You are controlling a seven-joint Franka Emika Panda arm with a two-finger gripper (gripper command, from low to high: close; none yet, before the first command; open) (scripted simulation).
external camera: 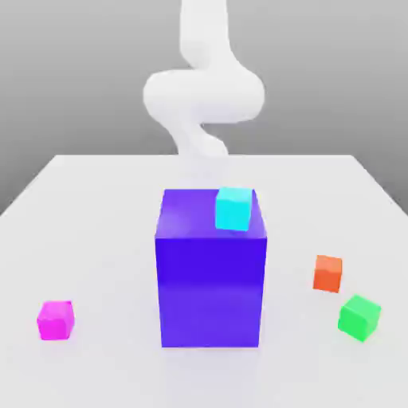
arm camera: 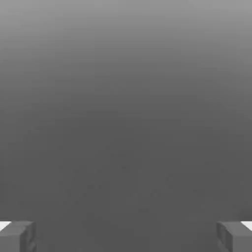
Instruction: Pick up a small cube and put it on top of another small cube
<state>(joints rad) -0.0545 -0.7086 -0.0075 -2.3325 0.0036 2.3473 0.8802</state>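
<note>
No text, label, brand, number or sign can be read on the magenta cube (external camera: 56, 320), the cyan cube (external camera: 233, 209), the orange cube (external camera: 327, 273), the green cube (external camera: 359, 318) or the big purple-blue block (external camera: 210, 291). The white robot arm (external camera: 203, 96) and the pale table (external camera: 111, 231) carry no readable marking either.
</note>
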